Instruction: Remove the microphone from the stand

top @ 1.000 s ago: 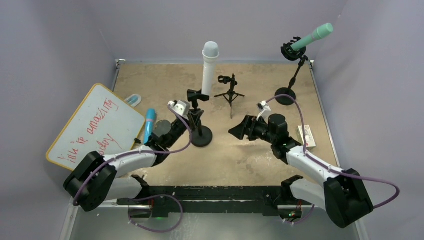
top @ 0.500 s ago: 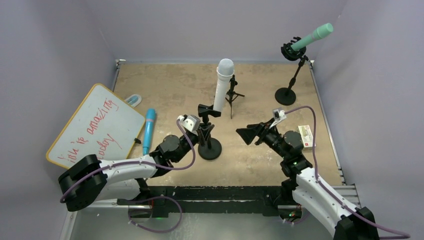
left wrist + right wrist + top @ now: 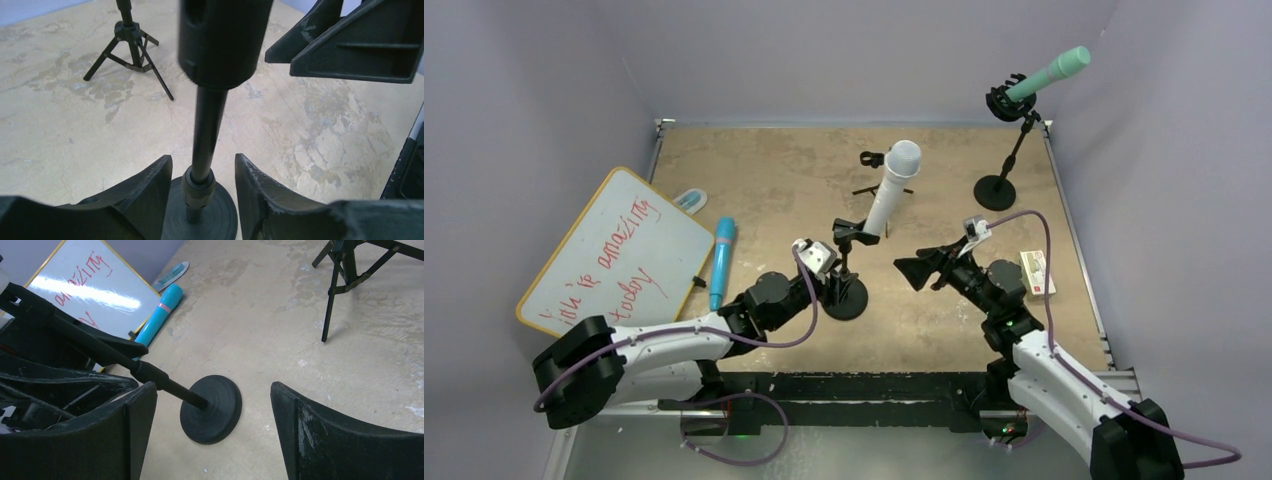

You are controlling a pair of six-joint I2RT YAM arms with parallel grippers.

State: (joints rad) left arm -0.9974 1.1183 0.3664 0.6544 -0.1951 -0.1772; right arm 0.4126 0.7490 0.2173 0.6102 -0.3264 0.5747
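Over the tabletop (image 3: 764, 180), top view: the white microphone (image 3: 891, 192) sits in the clip (image 3: 854, 236) of the round-based stand (image 3: 848, 298) near centre, with its head leaning far and right. The left gripper (image 3: 834, 284) is low at the stand's pole. The right gripper (image 3: 916, 268) is just right of the stand and apart from it, jaws spread wide. No bin or tray shows. A small box (image 3: 1035, 272) lies near the right edge; its contents cannot be told.

Handling, as a judgement: the microphone is probably rigid, fairly light and smooth-skinned, held by clip friction only. Grip the barrel between head and clip. The stand looks light enough to tip, so brace the pole low.

Left wrist view: the jaws are spread on either side of the pole just above the base. A gap shows on each side and nothing is pinched. A small tripod (image 3: 129, 47) stands far left.

Right wrist view: the jaws are spread and empty, with the stand's base beyond them. A blue microphone (image 3: 159, 315) and whiteboard (image 3: 85, 285) lie to the left.
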